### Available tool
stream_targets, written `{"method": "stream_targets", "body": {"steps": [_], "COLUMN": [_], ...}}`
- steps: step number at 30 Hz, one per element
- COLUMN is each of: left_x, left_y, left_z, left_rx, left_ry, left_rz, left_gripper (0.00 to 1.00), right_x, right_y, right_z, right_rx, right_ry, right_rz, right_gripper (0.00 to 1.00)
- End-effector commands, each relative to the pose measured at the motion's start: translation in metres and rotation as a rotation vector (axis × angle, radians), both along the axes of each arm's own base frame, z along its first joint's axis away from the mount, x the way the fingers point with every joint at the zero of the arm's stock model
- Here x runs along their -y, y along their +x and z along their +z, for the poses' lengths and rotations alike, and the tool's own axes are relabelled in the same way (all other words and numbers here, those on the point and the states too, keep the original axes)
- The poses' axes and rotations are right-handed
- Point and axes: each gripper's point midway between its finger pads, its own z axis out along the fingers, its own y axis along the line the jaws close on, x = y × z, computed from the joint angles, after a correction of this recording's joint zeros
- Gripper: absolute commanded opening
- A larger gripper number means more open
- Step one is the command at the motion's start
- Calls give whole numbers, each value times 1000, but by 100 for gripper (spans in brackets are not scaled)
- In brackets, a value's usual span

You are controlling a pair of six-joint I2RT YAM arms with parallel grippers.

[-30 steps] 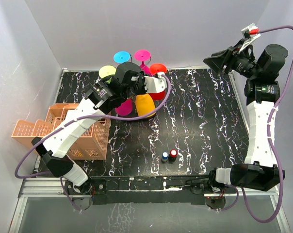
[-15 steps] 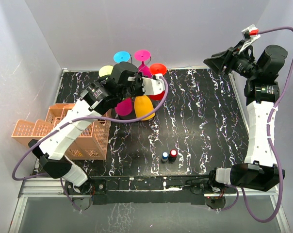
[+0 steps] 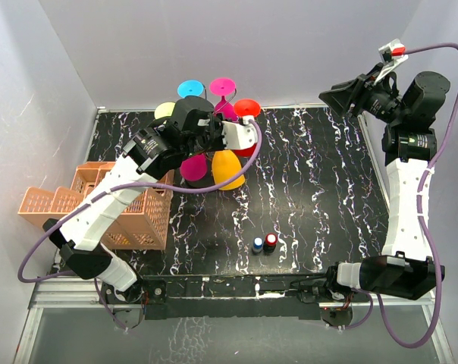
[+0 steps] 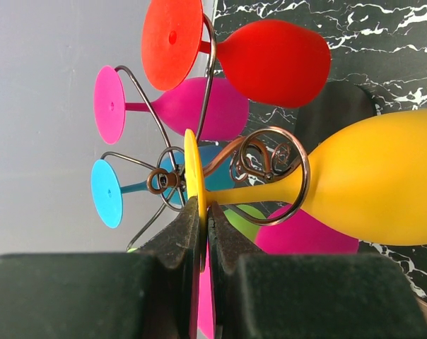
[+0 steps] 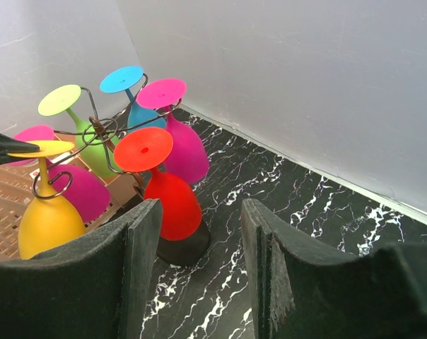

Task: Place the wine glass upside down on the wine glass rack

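Pinching the thin foot of the yellow wine glass point(image 4: 383, 191), the left gripper point(image 4: 203, 229) is clenched, the smooth bowl hanging mouth-down in a curled wire loop of the wine glass rack point(image 4: 159, 181) by the table's point(image 3: 312, 174) far edge. Its base hides under coloured glasses point(image 4: 270, 53); the right gripper point(image 5: 199, 268) gapes, empty.

Left arm point(image 3: 115, 193) reaches forward with left fingers point(image 4: 182, 240) pinched shut; right arm point(image 3: 407, 189) stands raised, right fingers point(image 5: 136, 275) parted.
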Motion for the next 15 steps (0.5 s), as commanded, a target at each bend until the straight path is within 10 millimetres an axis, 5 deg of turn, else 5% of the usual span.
{"method": "stream_targets", "body": {"steps": [1, 15], "left_x": [-3, 9], "left_y": [-13, -13], "left_z": [30, 29], "left_rx": [38, 44], "left_ry": [-71, -57], "left_rz": [-32, -71], "left_gripper": [0, 0], "right_x": [0, 2], "right_y": [-11, -11], "right_z": [21, 19], "right_rx": [89, 87], "right_ry": [-17, -13], "right_rz": [0, -2], "right_gripper": [54, 54]}}
